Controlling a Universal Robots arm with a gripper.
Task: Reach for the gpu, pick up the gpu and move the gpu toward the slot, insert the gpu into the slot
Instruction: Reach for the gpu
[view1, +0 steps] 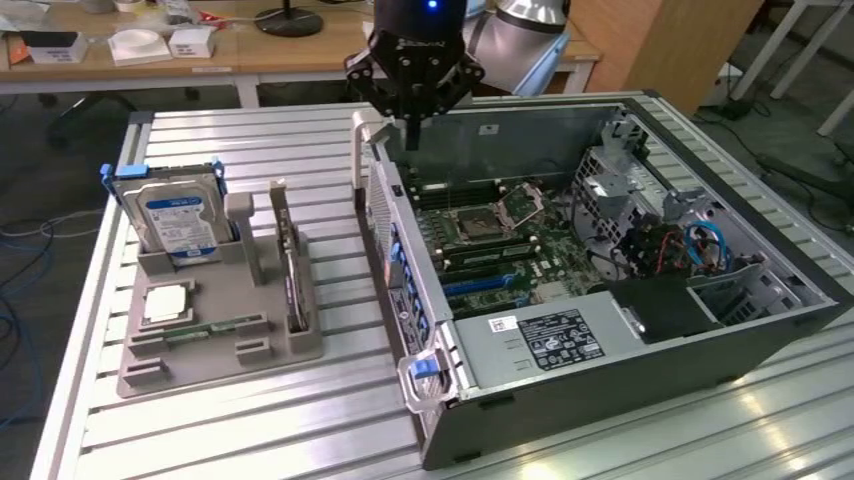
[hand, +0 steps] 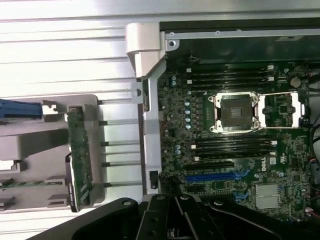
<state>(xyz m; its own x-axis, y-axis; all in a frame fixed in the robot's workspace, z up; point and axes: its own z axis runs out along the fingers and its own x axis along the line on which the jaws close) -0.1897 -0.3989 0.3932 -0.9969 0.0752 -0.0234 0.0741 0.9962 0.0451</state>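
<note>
Gripper (view1: 411, 138) hangs vertically over computer case (view1: 601, 385) edge, gpu (view1: 291, 265) well apart.

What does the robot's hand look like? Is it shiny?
Not really. The gripper is black and chunky, with a dull finish. It is built of angled, linked bars that narrow toward the bottom. A small blue light glows just above it. A faint pale marking runs across its body, too small to read.
</note>
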